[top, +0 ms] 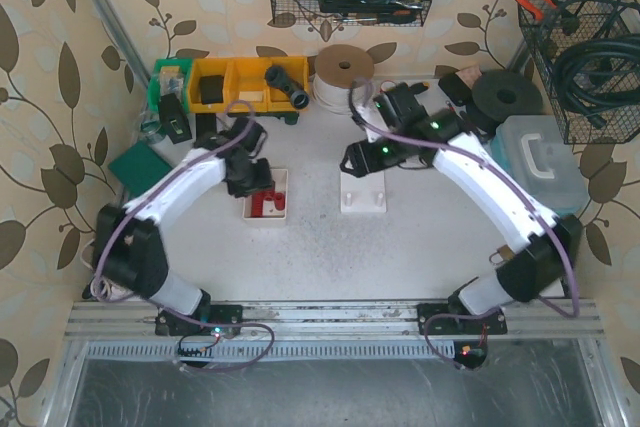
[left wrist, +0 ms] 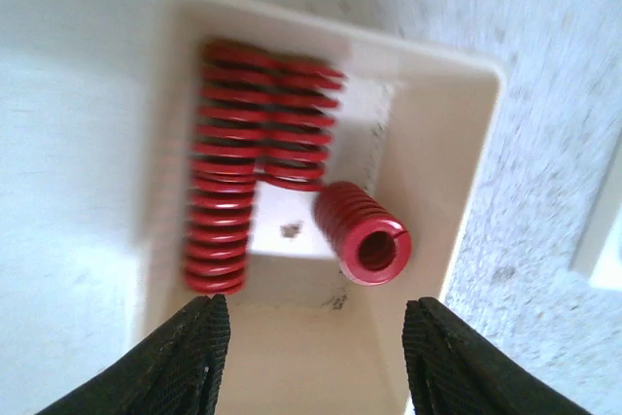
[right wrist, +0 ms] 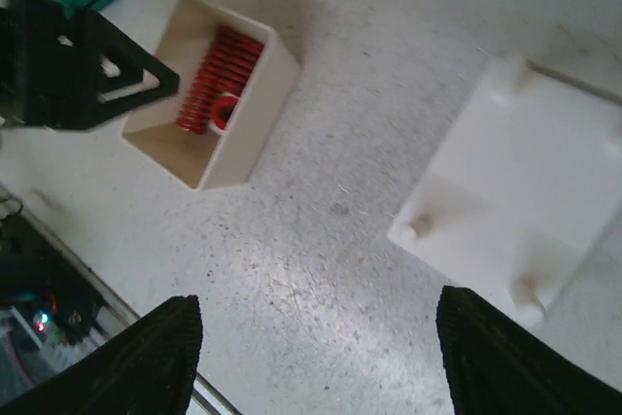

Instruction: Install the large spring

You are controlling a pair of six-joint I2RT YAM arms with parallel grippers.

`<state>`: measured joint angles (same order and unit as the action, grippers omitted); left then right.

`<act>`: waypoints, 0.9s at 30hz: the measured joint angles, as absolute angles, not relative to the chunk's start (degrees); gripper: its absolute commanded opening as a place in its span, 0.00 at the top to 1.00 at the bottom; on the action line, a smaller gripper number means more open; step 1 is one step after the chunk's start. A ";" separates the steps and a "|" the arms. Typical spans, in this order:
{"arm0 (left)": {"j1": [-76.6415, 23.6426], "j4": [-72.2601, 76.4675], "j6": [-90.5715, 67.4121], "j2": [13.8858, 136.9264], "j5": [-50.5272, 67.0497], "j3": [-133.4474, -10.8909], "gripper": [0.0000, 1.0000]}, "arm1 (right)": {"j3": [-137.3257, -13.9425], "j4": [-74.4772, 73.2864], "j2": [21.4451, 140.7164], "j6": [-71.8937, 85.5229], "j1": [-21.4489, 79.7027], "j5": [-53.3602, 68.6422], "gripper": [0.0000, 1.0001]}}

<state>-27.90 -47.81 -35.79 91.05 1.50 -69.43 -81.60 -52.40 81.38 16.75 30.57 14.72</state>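
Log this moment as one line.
stage: pre-grasp | left gripper: open, above spring bin | large spring: lying in bin | right gripper: open, empty, beside peg plate

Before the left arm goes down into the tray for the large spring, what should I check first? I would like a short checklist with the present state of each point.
1. Left jaws open: ok, spread wide above the cream tray.
2. Large spring found: ok, the longest red spring lies along the tray's left wall.
3. Room around it: not ok, a shorter spring touches its side.
4. Third spring out of the way: cannot tell; the stubby spring lies loose near the jaws' path.
5. White base plate ready: ok, its pegs are bare.
6. Right jaws empty: ok, open over the table.
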 measured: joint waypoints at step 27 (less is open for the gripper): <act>8.29 -38.89 -37.39 68.29 19.70 -47.18 0.52 | -139.72 -75.55 139.00 -10.13 53.87 2.28 0.60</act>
